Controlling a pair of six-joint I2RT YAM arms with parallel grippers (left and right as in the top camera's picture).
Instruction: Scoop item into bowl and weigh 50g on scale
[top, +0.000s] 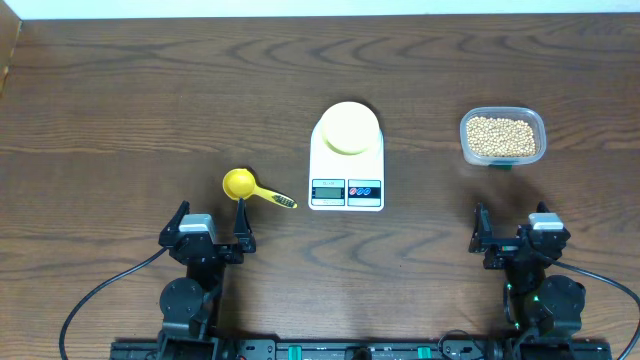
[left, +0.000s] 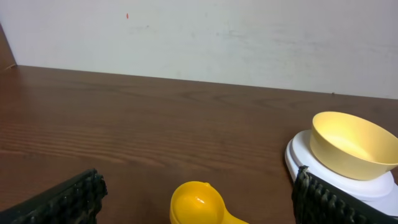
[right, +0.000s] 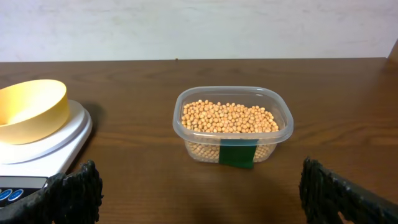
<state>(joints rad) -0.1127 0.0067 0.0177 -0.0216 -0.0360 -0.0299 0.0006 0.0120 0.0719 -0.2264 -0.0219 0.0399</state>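
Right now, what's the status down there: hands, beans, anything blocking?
Left gripper open, empty; right gripper open, empty. Beans all in clear tub; bowl empty on scale. Scoop lies untouched before left gripper. Nothing in the way.

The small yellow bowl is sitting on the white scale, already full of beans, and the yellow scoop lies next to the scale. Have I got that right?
Not quite: the bowl is empty, as the left wrist view shows. It does sit on the scale, with the scoop lying next to it. The beans are in the clear tub.
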